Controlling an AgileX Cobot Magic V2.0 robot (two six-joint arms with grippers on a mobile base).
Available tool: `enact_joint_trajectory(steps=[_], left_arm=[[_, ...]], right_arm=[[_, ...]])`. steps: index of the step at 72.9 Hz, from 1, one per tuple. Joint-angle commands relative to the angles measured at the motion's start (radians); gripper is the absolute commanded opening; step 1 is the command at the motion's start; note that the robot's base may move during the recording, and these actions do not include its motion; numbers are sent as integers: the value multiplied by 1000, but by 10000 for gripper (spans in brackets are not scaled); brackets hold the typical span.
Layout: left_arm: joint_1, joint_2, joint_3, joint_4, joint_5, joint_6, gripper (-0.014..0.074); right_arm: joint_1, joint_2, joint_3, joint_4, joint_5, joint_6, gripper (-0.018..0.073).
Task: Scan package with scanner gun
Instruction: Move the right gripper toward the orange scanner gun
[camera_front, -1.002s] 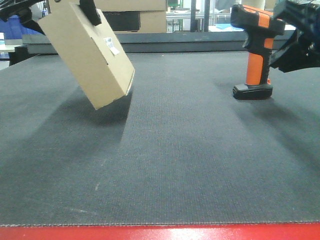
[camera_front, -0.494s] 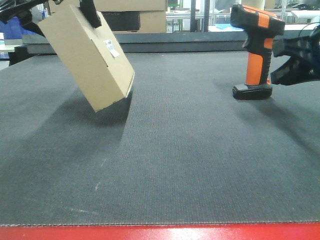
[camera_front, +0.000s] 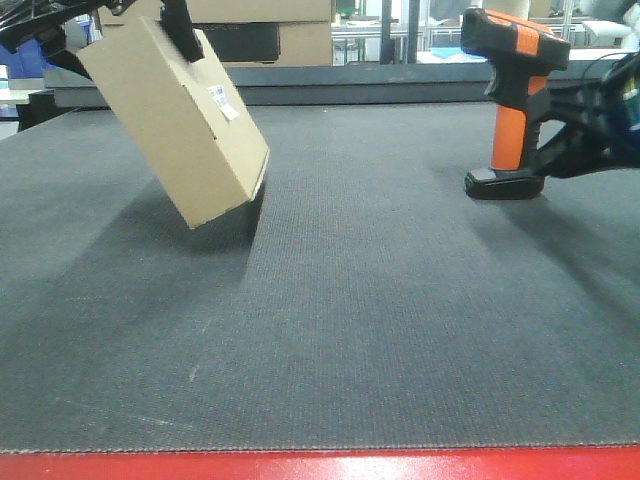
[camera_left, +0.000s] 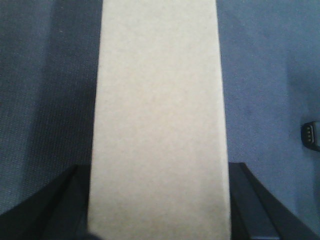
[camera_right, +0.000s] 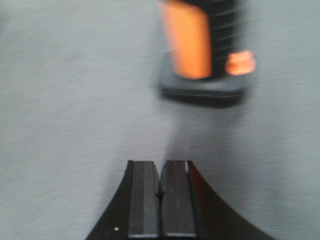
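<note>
Cardboard package hangs tilted over the far left of the bench, clamped by left pincer; whether its low corner touches is unclear. Scanner gun stands upright near far right edge. Right pincer closed, empty, near it. Risk: advancing closed, it would topple the scanner gun. Right wrist view blurred; left pincer partly cut off in front view.

Plain brown cardboard package tilted steeply, low corner down by dark mat, 1 white barcode label on side, orange-black scanner gun upright on flat base, well apart
</note>
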Motion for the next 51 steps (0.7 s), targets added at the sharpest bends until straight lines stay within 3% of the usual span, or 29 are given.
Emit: enact_joint_trajectory(steps=[1, 10, 18, 23, 33, 46, 51], left_arm=[[-5, -8, -1, -5, -16, -7, -111], [-5, -8, -1, -5, -16, -2, -111], [-5, -8, -1, -5, -16, -2, -111], [-5, -8, -1, -5, -16, -2, -111], [-5, -8, -1, -5, -14, -2, -111], [-5, -8, -1, -5, -14, -2, -111], [-5, -8, -1, -3, -14, 0, -111]], right_arm=[[0, 9, -7, 6, 50, -11, -169], [0, 13, -7, 6, 114, -11, -169], [2, 13, -7, 6, 86, -11, -169], [7, 1, -7, 6, 20, -11, -169], [50, -69, -7, 6, -243, -11, -169], [79, -175, -7, 6, -282, -11, -169], [99, -206, -7, 6, -376, -11, -169]])
